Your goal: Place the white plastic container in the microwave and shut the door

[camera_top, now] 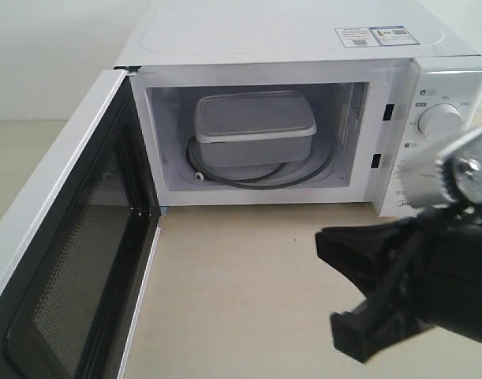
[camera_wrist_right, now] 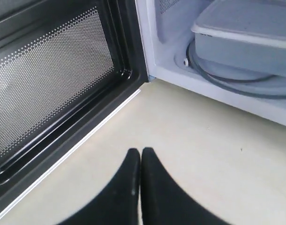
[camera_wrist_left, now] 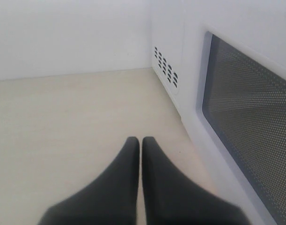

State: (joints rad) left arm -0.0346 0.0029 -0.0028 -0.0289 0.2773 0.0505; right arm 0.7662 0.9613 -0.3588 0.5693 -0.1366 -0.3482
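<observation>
The white plastic container [camera_top: 254, 126] [camera_wrist_right: 248, 35] sits lidded inside the microwave [camera_top: 288, 31], on the glass turntable over the dark roller ring [camera_top: 264, 175]. The door [camera_top: 83, 260] [camera_wrist_right: 49, 89] stands wide open, swung out to the left, with its black inner frame and mesh window facing the cavity. My right gripper [camera_wrist_right: 141, 151] is shut and empty, well above the table in front of the cavity; its arm [camera_top: 430, 260] fills the lower right. My left gripper [camera_wrist_left: 141, 139] is shut and empty beside the door's outer face [camera_wrist_left: 248, 98], out of frame in the exterior view.
The control panel with a round dial [camera_top: 439, 120] is right of the cavity. Vent slots [camera_wrist_left: 165, 68] mark the microwave's left side. The beige table [camera_top: 248, 276] runs in front of the cavity, and a white wall stands behind.
</observation>
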